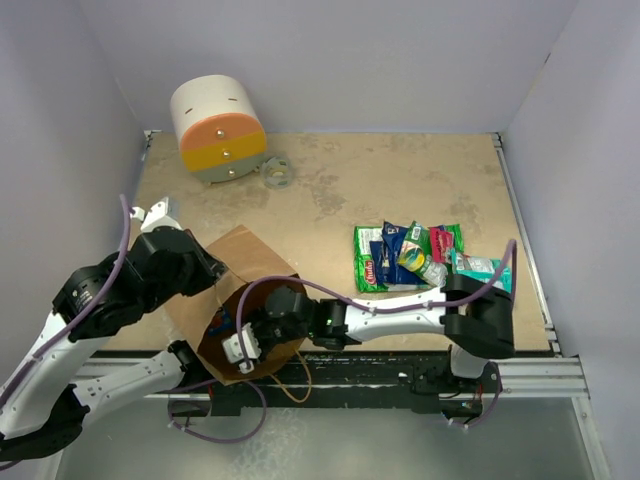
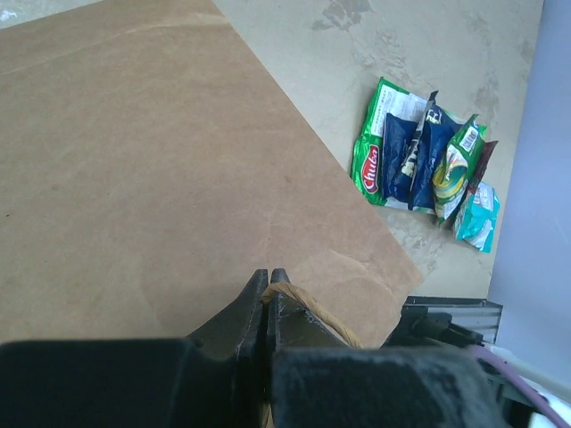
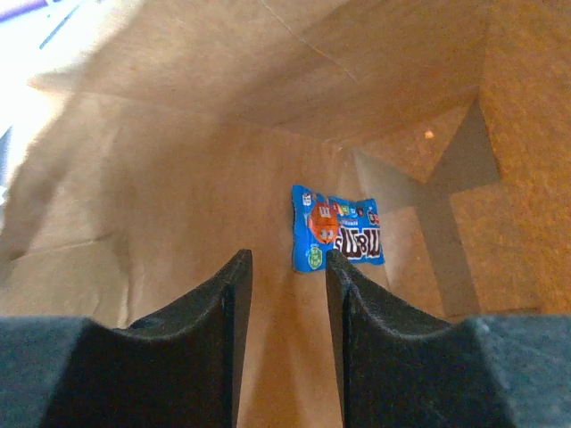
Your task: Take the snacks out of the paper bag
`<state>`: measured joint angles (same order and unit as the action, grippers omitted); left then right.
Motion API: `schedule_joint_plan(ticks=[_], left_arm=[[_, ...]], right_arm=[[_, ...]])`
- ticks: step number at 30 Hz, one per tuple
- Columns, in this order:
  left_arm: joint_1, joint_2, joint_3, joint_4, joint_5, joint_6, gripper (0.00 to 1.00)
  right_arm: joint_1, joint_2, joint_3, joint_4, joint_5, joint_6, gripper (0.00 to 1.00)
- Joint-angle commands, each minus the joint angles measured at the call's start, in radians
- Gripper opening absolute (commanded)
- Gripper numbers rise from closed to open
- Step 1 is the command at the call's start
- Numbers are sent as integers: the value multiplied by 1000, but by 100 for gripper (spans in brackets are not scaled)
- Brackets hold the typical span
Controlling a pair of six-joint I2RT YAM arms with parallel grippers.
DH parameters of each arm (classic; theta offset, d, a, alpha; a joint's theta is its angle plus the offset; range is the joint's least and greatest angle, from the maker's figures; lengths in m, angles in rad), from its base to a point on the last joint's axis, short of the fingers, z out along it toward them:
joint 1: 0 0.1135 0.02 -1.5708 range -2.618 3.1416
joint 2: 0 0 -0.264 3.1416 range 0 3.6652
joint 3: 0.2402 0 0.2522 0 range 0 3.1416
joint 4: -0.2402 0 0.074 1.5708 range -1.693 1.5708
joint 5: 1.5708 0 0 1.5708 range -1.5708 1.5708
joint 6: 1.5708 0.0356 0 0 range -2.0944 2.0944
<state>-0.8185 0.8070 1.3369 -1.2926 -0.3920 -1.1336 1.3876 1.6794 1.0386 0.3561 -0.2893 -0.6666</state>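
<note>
The brown paper bag (image 1: 245, 262) lies on its side with its mouth toward the near edge. My left gripper (image 2: 266, 278) is shut on the bag's twisted paper handle (image 2: 314, 309) and sits at the bag's left side in the top view (image 1: 213, 272). My right gripper (image 3: 287, 260) is open and empty inside the bag (image 3: 178, 134), a short way from a blue snack packet (image 3: 337, 239) lying deep inside. In the top view the right gripper (image 1: 241, 346) sits in the bag's mouth. Several green, dark blue, teal and red snacks (image 1: 420, 258) lie in a pile on the table to the right, also in the left wrist view (image 2: 424, 160).
A white, orange and yellow cylinder (image 1: 218, 128) lies at the back left with a small tape roll (image 1: 276, 172) beside it. Pale walls close in the table on three sides. A metal rail (image 1: 540, 375) runs along the near edge.
</note>
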Motion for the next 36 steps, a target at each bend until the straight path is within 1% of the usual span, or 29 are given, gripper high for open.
schedule_joint_plan(ticks=[1, 2, 5, 7, 10, 14, 20, 23, 27, 32, 36], left_arm=[[2, -8, 24, 44, 10, 5, 0], [2, -12, 26, 47, 10, 6, 0], [3, -22, 27, 50, 17, 10, 0], [2, -24, 24, 55, 25, 16, 0], [2, -19, 35, 62, 35, 29, 0], [2, -10, 61, 75, 40, 58, 0], [3, 18, 95, 93, 64, 109, 0], [2, 22, 104, 101, 75, 123, 0], [2, 17, 87, 143, 97, 127, 0], [2, 24, 87, 153, 123, 144, 0], [2, 27, 88, 160, 137, 163, 0]], right_arm=[[4, 62, -5, 225, 86, -21, 42], [4, 81, -8, 260, 108, -12, 43], [4, 131, 35, 265, 128, -16, 45], [4, 166, 30, 326, 137, 8, 46], [1, 202, 25, 391, 127, 63, 48], [3, 230, 13, 445, 103, 47, 49], [-5, 296, 51, 456, 126, 19, 55], [-18, 330, 78, 449, 133, 32, 56], [-36, 364, 74, 513, 145, 66, 58], [-53, 425, 116, 546, 174, 73, 59], [-78, 477, 168, 552, 235, 112, 56]])
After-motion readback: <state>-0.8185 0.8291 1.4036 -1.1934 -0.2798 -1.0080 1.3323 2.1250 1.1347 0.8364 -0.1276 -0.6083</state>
